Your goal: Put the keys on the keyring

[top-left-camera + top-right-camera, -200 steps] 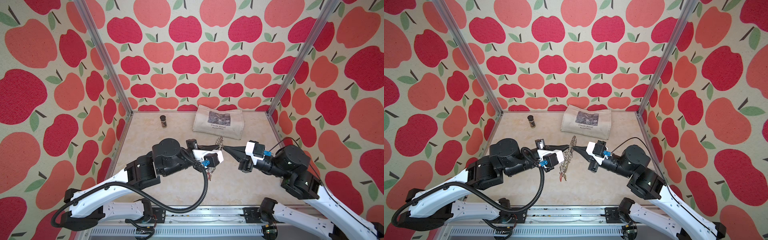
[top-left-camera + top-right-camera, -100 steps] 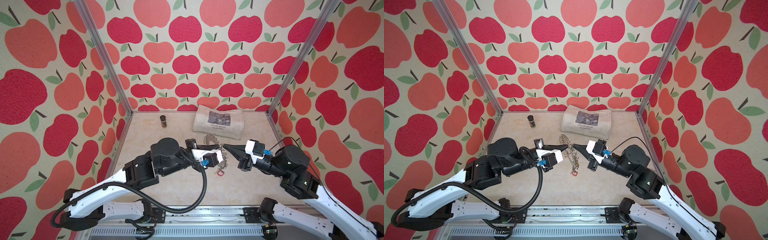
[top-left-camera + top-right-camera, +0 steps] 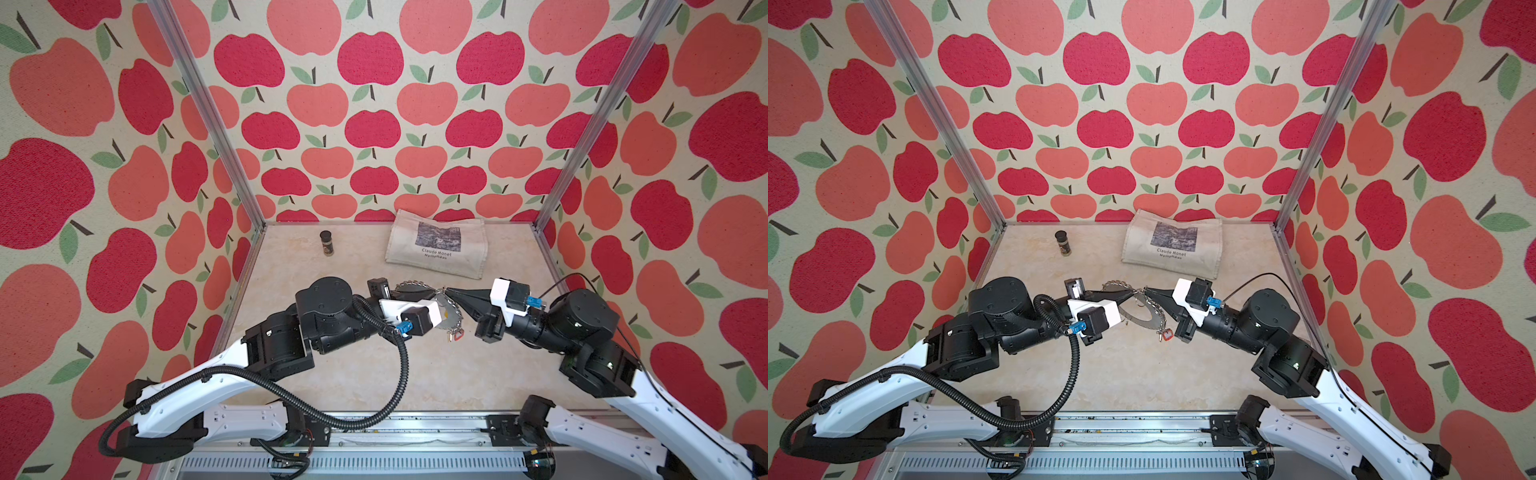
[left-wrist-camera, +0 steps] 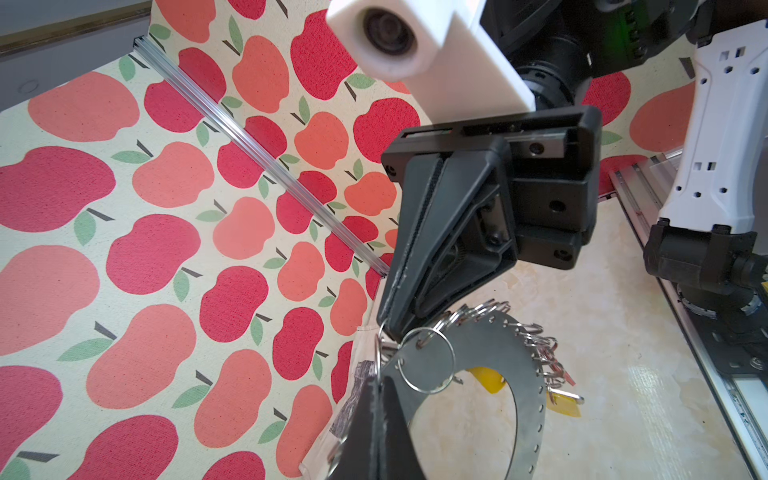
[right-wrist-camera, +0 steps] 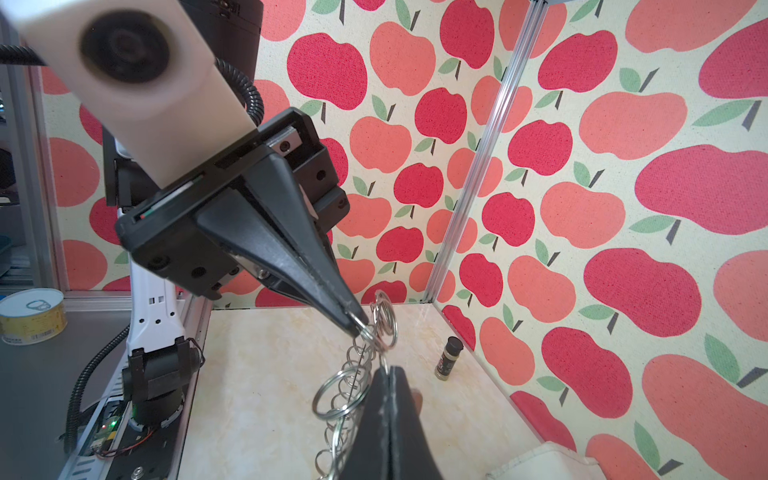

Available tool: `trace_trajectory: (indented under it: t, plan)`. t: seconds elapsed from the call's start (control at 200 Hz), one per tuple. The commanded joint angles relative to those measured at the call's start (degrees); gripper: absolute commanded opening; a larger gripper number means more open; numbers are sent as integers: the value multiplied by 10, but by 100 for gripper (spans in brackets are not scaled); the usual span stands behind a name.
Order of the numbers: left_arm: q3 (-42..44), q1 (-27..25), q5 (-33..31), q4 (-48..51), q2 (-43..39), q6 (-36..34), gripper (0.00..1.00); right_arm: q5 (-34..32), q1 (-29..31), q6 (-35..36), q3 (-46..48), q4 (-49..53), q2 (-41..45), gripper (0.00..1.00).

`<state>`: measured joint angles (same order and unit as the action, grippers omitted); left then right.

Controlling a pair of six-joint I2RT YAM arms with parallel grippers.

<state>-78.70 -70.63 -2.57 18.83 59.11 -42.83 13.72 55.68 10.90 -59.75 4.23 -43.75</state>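
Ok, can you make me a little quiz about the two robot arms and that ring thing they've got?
1. True or false: the left fingers are open and hold nothing.
2. What lies at the back of the table, near the small dark bottle? A a cloth bag, B a bowl, C a book.
3. Fill the gap: a ___ tag hangs under the keyring.

Key:
1. False. The left fingers and the right fingers are both shut on small rings at the keyring's rim.
2. A.
3. Red.
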Motion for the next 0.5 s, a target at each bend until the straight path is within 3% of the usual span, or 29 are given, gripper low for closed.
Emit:
trace_trajectory:
  t: [0.0, 0.495]
  plan:
    - [2, -6, 53, -64, -22, 12, 0, -17, -14, -29, -5, -4, -13, 0]
    - [27, 54, 163, -104, -30, 67, 0, 25, -19, -66, -17, -8, -22, 0]
